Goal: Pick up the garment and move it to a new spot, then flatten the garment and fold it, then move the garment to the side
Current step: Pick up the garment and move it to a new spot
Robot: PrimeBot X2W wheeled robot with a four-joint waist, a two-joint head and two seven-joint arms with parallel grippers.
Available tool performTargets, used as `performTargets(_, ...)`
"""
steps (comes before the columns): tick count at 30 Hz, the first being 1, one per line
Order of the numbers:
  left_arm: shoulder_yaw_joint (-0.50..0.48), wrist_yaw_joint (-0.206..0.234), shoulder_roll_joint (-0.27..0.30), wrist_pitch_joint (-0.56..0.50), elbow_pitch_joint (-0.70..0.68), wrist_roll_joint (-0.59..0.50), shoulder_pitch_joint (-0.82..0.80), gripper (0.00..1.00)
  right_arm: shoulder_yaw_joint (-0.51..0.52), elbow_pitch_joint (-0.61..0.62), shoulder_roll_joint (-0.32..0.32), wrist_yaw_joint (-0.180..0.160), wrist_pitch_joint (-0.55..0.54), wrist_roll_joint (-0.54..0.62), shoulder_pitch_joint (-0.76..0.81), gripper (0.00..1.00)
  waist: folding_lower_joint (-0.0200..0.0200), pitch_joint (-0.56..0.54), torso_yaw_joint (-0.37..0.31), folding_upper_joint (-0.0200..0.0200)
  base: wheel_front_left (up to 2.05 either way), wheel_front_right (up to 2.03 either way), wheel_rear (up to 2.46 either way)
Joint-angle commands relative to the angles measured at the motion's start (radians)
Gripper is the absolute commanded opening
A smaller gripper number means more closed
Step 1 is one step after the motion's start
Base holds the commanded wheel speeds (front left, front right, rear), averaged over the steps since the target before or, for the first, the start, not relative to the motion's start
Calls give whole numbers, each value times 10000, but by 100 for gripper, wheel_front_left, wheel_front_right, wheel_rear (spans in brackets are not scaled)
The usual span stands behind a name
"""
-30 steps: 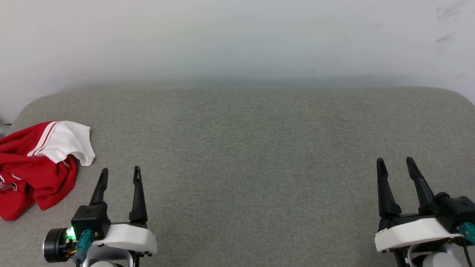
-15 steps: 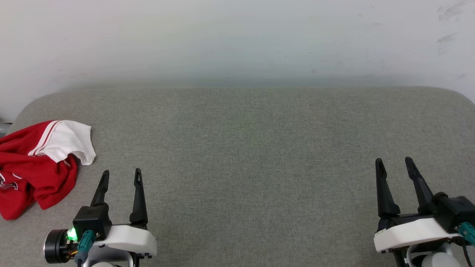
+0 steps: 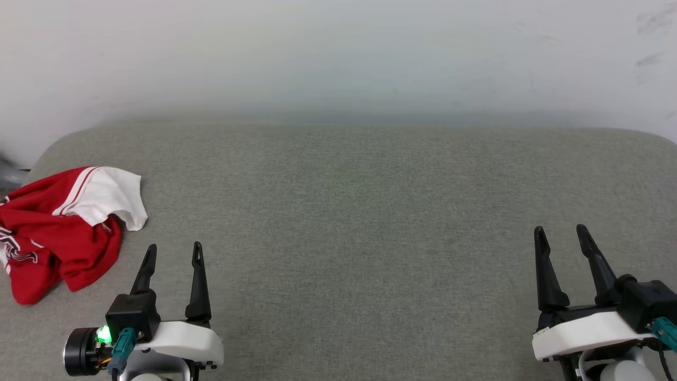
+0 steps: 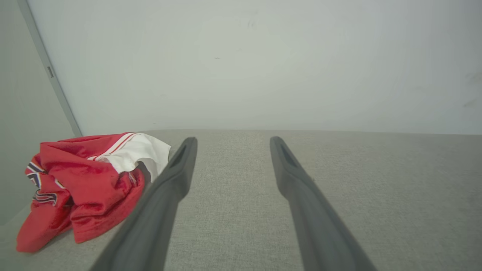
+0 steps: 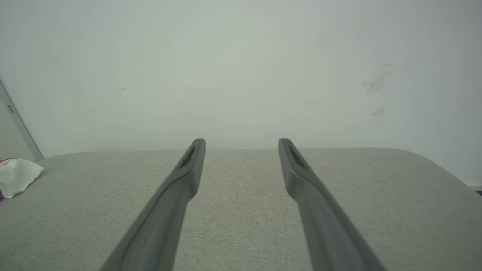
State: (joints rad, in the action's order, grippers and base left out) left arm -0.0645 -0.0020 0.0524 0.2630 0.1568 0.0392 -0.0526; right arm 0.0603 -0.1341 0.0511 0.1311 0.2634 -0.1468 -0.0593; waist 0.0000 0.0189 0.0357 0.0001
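Note:
The garment (image 3: 58, 233) is a crumpled red jersey with a white sleeve on top, heaped at the far left of the grey padded surface (image 3: 349, 211). In the left wrist view the garment (image 4: 86, 180) lies left of my fingers, apart from them. Its white sleeve edge (image 5: 17, 175) shows at the left border of the right wrist view. My left gripper (image 3: 173, 247) stands open at the lower left, just right of the heap, holding nothing. Far from the cloth, my right gripper (image 3: 560, 230) is open and empty at the lower right.
A pale wall (image 3: 338, 53) rises directly behind the surface's rounded far edge. A grey vertical strip (image 4: 52, 75) runs up the wall at the left, near the surface's left end.
The whole head picture has shifted slightly right, so the camera has turned a little left. Neither the grippers nor the garment have visibly moved on their own.

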Motion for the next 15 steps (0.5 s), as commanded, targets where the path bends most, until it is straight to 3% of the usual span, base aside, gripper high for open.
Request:
performTargets(1, -25, -19, 6, 28, 2, -26, -141, 100, -29, 3, -17, -7, 21, 75, 31, 100, 0, 7, 119, -1, 0, 0, 0)
performTargets(15, -198, 22, -6, 28, 87, -71, -101, 100, -142, 118, -17, -7, 21, 91, 155, 100, 0, 71, 1325, -1, 0, 0, 0)
